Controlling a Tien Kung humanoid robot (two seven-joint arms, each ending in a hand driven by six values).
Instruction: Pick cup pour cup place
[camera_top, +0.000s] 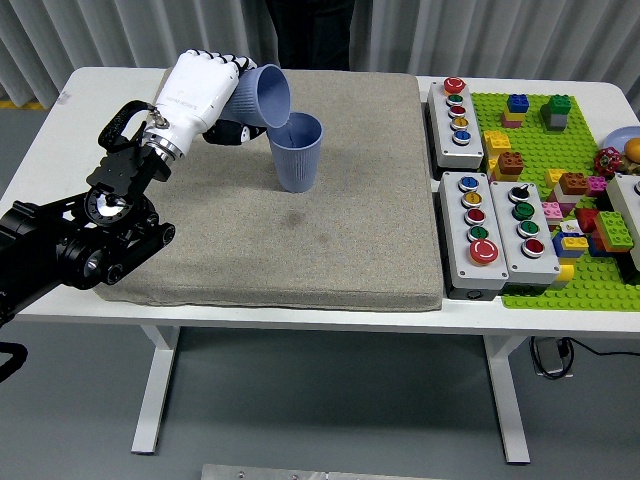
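My left hand (232, 100), white with black fingers, is shut on a blue-grey ribbed cup (263, 96) at the mat's far left. That cup is tipped on its side, its mouth facing right and down over a second blue-grey cup (297, 152). The second cup stands upright on the grey mat (300, 240), just right of my hand. The held cup's rim hangs just above the standing cup's rim. I see nothing falling between them. My right arm is out of view.
Right of the mat lie three grey button boxes (458, 110) (474, 228) (527, 228). Past them is a green brick baseplate (545, 150) with several coloured bricks. A person (305, 30) in dark clothes stands at the far edge.
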